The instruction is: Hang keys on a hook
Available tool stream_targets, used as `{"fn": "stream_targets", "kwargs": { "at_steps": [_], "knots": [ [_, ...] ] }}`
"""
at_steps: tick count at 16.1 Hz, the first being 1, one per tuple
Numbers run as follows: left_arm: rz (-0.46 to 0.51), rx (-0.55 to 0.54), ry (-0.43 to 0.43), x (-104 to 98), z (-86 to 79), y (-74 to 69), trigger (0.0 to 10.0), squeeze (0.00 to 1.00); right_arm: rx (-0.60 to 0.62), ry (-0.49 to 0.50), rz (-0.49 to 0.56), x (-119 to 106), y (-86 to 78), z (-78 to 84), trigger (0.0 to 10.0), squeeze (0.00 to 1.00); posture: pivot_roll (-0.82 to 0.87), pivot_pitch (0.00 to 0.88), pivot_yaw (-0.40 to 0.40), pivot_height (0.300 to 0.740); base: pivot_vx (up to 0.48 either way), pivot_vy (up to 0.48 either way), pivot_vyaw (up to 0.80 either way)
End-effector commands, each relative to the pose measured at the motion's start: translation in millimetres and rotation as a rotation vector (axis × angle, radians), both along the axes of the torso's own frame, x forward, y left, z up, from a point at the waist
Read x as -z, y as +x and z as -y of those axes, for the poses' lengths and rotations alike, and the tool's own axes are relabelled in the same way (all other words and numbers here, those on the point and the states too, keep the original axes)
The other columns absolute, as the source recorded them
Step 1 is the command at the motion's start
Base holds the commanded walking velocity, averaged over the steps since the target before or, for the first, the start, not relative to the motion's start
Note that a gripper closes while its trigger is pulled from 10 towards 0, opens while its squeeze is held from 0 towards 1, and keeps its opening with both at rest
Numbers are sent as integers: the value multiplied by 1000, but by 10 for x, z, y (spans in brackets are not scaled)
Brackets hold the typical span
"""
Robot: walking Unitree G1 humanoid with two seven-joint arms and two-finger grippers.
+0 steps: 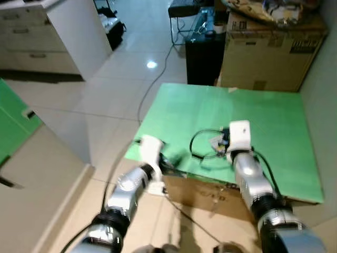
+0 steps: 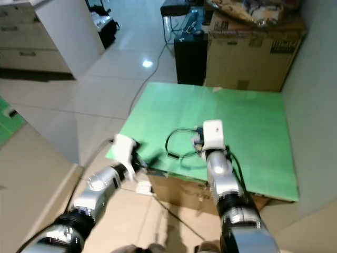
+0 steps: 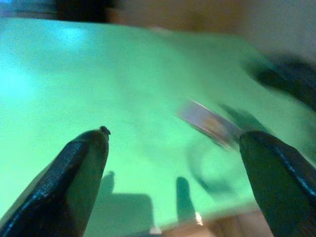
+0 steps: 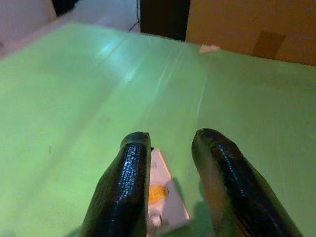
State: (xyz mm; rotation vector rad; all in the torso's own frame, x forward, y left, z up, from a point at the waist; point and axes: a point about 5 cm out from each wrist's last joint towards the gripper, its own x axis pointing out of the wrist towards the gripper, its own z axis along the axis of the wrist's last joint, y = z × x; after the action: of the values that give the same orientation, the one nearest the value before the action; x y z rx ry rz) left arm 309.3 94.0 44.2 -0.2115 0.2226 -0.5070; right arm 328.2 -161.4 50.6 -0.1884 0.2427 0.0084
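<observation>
The keys' white tag (image 4: 163,195) with an orange dot lies flat on the green board (image 1: 263,116). My right gripper (image 4: 170,138) hovers low over the tag, its fingers (image 4: 126,182) a little apart and the tag lying between and partly under them. In the head views that gripper (image 1: 225,141) sits under its white wrist housing. My left gripper (image 1: 167,161) is at the board's front left edge, open wide (image 3: 175,136), pointing across the board at the blurred tag (image 3: 207,123).
The green board rests on a low cardboard box (image 1: 200,192). Behind it stand a large cardboard box (image 1: 268,50) and a black stand (image 1: 204,55). A cable (image 1: 152,84) runs over the tiled floor on the left. A white cabinet (image 1: 73,31) stands far left.
</observation>
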Motion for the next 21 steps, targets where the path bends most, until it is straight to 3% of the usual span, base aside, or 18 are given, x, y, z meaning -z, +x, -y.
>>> {"fn": "stream_targets", "kwargs": {
  "at_steps": [1, 2, 3, 4, 5, 8, 10, 13, 15, 21],
  "knots": [
    [-54, -143, 15, 92, -149, -12, 10000, 0, -42, -45, -10, 51, -80, -48, 10000, 1000, -186, 73, 98, 740, 0, 0, 0],
    [-43, -155, 21, 86, -154, -20, 10000, 0, -54, -61, -5, 69, -127, -45, 10000, 1000, -189, 71, 90, 740, 0, 0, 0],
    [-1, -160, 3, 31, -167, -45, 10000, 0, -89, -85, 2, 110, -292, -26, 10000, 1000, -190, 64, 74, 740, 0, 0, 0],
    [13, -166, -5, 6, -191, -44, 10000, 0, -91, -99, 10, 111, -374, 13, 10000, 902, -189, 54, 69, 740, 0, 0, 0],
    [56, -169, 22, -39, -219, -10, 10000, 0, -72, -83, 51, 40, -518, 111, 10000, 0, -189, 31, 66, 740, 0, 0, 0],
    [47, -182, 13, -65, -228, 39, 10000, 0, -51, -82, 83, -39, -667, 188, 10000, 0, -201, 0, 75, 740, 0, 0, -213],
    [45, -158, 2, -94, -211, 69, 10000, 0, 28, -53, 63, -13, -786, 325, 10000, 0, -196, 0, 66, 740, 0, 480, -581],
    [66, -120, 11, -148, -150, 127, 10000, 0, 31, -53, 49, -35, -750, 336, 10000, 0, -194, 0, 69, 740, 0, 480, -587],
    [41, -123, 96, -117, -96, 170, 10000, 0, 32, -39, 36, -34, -716, 319, 10000, 0, -191, 0, 78, 740, 0, 0, -591],
    [28, -96, 174, -49, 0, 156, 10000, 0, 62, -10, 1, 37, -780, 337, 10000, 0, -209, 0, 94, 740, 0, 0, -591]
  ]
}}
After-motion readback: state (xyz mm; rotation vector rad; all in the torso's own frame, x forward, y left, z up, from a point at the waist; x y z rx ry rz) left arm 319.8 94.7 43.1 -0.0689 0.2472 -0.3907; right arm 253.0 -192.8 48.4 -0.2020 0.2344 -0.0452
